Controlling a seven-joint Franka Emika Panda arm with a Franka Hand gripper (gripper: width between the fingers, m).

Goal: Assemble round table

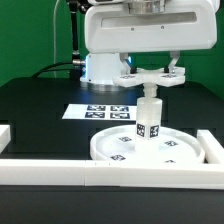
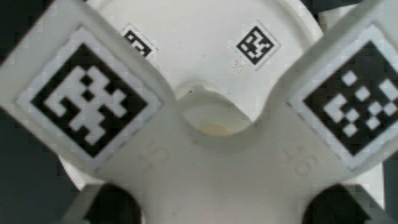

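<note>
The large rimmed round disc [image 1: 112, 152] lies flat on the black table at the front. The short cylindrical leg [image 1: 150, 117] stands upright on it. My gripper [image 1: 150, 70] is shut on the cross-shaped base piece [image 1: 150, 77] and holds it level directly over the leg's top, touching it or nearly so. In the wrist view the base piece [image 2: 214, 150] fills the picture, with two tagged arms and the leg showing in the curved gap between them. The disc [image 2: 192, 25] shows beyond it. My gripper [image 2: 217, 205] grips the base; only dark finger parts show at its sides.
The marker board [image 1: 95, 110] lies flat behind the disc. Long white border rails run along the front [image 1: 100, 176], the exterior view's left [image 1: 5, 135] and the exterior view's right [image 1: 212, 146]. The arm's white base [image 1: 100, 68] stands at the back.
</note>
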